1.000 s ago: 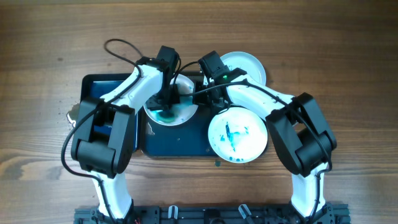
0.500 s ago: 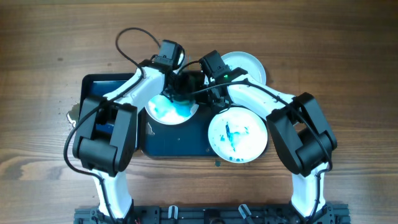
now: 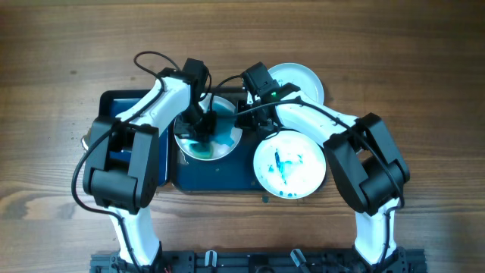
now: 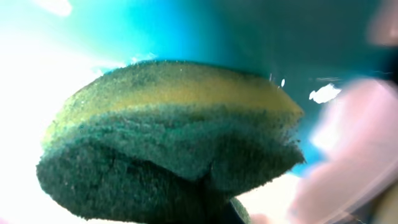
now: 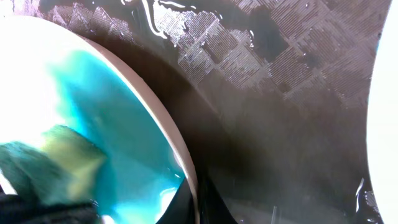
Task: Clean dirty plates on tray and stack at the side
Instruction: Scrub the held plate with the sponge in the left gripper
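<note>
On the dark tray [image 3: 220, 171] lie two plates. The middle plate [image 3: 223, 140] is smeared teal. My left gripper [image 3: 198, 127] is shut on a green and yellow sponge [image 4: 168, 137] and presses it onto this plate; the sponge also shows in the right wrist view [image 5: 53, 162]. My right gripper [image 3: 246, 120] is shut on the rim of the same plate [image 5: 180, 143]. A second plate [image 3: 289, 164] with blue marks lies at the tray's right end. A third, clean-looking plate [image 3: 303, 80] lies on the table behind the tray.
The tray's wet patterned floor [image 5: 280, 93] shows beside the held plate. Bare wooden table [image 3: 61, 61] surrounds the tray and the blue bin against its left side. The arms' bases stand at the front edge [image 3: 250, 262].
My left gripper moved with the sponge across the middle plate, from its far edge back towards its left centre, smearing teal. The right gripper stayed on the rim.
</note>
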`<state>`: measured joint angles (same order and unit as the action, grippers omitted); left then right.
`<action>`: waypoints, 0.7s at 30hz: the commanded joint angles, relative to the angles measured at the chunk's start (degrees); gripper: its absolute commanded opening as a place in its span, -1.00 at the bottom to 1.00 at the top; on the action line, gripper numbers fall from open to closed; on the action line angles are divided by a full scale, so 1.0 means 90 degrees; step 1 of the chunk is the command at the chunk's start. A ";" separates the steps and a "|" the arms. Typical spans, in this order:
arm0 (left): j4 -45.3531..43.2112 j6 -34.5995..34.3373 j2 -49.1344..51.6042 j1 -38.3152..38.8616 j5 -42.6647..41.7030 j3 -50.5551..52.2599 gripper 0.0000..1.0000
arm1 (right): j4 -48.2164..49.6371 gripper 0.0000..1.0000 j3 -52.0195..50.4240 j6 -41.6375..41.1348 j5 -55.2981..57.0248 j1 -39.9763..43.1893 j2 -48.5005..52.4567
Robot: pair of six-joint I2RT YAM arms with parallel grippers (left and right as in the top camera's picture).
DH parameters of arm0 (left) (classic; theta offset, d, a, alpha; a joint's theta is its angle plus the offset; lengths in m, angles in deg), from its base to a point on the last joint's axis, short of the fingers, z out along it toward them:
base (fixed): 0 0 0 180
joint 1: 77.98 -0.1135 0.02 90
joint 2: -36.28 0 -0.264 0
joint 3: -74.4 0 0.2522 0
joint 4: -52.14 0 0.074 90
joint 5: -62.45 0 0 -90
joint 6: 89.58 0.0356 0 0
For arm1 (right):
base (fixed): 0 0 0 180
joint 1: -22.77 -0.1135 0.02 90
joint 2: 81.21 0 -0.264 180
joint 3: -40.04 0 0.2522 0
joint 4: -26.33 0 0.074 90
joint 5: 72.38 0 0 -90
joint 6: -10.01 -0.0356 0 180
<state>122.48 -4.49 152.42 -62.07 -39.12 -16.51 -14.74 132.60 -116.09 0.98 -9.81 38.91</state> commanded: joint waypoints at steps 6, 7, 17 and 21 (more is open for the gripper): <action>-0.2227 -0.0153 0.0325 0.0097 -0.1455 0.0245 -0.92 | -0.0012 -0.91 0.0046 -0.0155 0.0015 0.0002 0.0151; -0.2385 -0.0474 0.0325 0.0095 -0.0903 0.0245 -0.92 | -0.0012 -0.91 0.0046 -0.0155 0.0015 0.0002 0.0151; -0.0986 -0.3038 0.0083 -0.0204 0.2936 0.0238 -0.92 | 0.0100 -0.92 0.0046 -0.0148 0.0017 0.0002 0.0151; -0.0034 -0.2985 0.0083 -0.0197 0.1996 0.0238 -0.92 | 0.0100 -0.91 0.0046 -0.0126 0.0015 0.0002 0.0151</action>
<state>117.56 -30.36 151.81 -62.56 -18.99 -16.70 -14.10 132.60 -117.03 0.93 -9.83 38.97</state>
